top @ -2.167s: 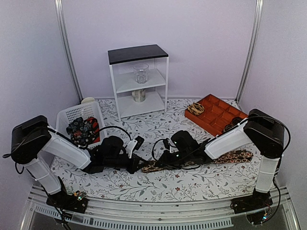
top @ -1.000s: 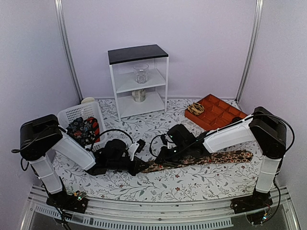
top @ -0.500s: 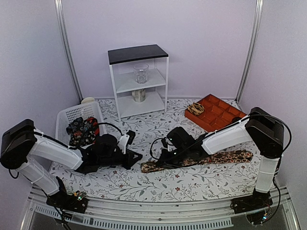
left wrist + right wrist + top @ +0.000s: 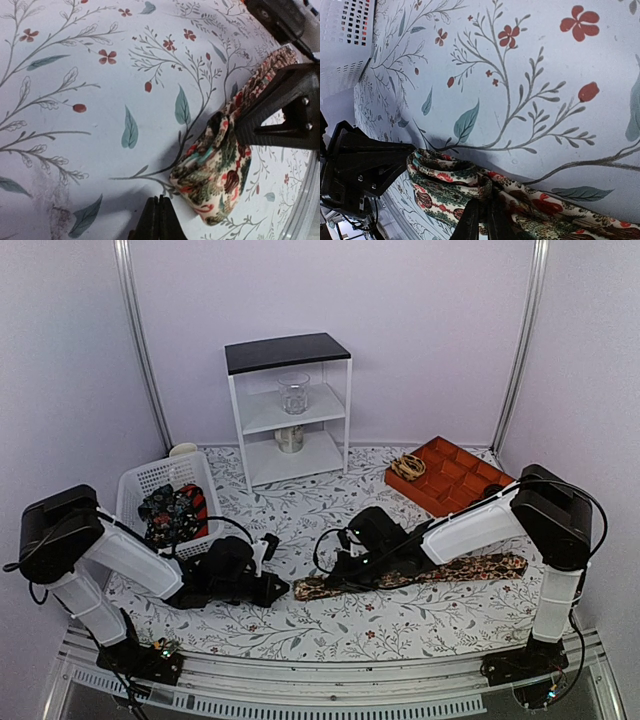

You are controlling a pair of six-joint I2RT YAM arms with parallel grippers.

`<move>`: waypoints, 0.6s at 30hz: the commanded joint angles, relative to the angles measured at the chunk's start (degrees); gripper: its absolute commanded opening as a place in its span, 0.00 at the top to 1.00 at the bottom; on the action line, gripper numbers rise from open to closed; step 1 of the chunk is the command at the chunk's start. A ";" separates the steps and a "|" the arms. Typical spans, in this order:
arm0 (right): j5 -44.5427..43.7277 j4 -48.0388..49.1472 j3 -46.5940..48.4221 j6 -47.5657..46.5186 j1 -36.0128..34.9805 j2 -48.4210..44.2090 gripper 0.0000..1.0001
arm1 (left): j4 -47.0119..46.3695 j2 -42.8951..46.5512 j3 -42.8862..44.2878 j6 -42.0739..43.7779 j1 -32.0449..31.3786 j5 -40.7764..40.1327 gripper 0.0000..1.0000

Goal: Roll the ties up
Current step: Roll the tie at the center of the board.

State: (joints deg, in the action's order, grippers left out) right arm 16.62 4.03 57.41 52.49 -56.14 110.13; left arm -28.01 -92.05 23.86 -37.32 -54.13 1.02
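Left tool (image 4: 159, 215): fingers pressed together, empty, tip just beside the folded end of the tie (image 4: 212, 170).
Right tool (image 4: 481, 210): nearly closed, pinching the tie's fabric near that end.
Tie: 1 brown floral strip lying along the worktop (image 4: 400, 625).
Basket (image 4: 140, 480): holds other ties (image 4: 172, 512).

- Left gripper (image 4: 159, 219) sat at six o'clock, fingers pressed together.
- A bunched end of the tie (image 4: 215, 170) lay just beside, toward four o'clock.
- Right gripper (image 4: 250, 127) touched it from three o'clock.
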 commanded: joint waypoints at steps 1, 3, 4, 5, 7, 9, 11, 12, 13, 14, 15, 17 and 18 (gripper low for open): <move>-2.28 -1.61 -2.10 0.11 -0.47 0.84 0.92 | 1.00 -3.29 1.46 -3.24 -0.71 0.61 1.00; -2.71 -1.19 -2.53 -0.06 -0.47 0.95 0.92 | 3.04 -4.21 2.33 -4.07 -0.71 0.15 1.00; -2.62 -0.12 -3.05 -0.47 -0.53 1.04 0.92 | 4.36 -4.53 2.87 -4.34 -0.72 0.09 1.00; -2.64 0.88 -3.58 -0.82 -0.50 1.13 0.92 | 6.18 -4.73 3.53 -4.73 -0.72 0.13 1.00; -2.56 1.85 -4.31 -0.85 -0.55 0.98 0.92 | 7.73 -4.66 4.27 -6.02 -0.67 1.42 1.00; -2.75 2.11 -4.56 -0.79 -0.48 0.69 0.92 | 7.73 -3.96 4.17 -8.01 -0.71 2.90 1.00; -2.96 2.04 -4.71 -0.81 -0.52 0.46 0.92 | 5.87 -3.08 3.29 -9.88 -0.72 4.19 1.00; -2.98 2.11 -4.80 -0.88 -0.52 0.44 0.92 | 4.72 -2.90 3.03 -10.55 -0.72 4.83 1.00; -2.92 2.24 -4.82 -0.83 -0.54 0.52 0.92 | 4.03 -3.06 3.11 -10.80 -0.65 6.18 1.00; -2.84 2.42 -4.97 -0.81 -0.54 0.53 0.92 | 4.20 -3.33 3.68 -10.77 -0.56 6.76 1.00; -2.82 2.72 -5.09 -0.81 -0.55 0.48 0.92 | 5.46 -3.73 4.83 -10.45 -0.56 7.37 1.00; -3.02 2.99 -5.39 -0.81 -0.46 0.31 0.92 | 8.37 -4.23 7.18 -9.97 -0.54 7.42 1.00; -3.01 3.07 -5.50 -0.89 -0.47 0.27 0.92 | 8.70 -4.29 7.74 -9.98 -0.54 7.72 1.00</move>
State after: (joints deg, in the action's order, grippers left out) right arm 15.57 10.55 54.13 52.45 -56.21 110.13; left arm -24.95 -95.18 28.82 -46.52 -54.26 5.54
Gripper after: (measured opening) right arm 0.080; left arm 0.003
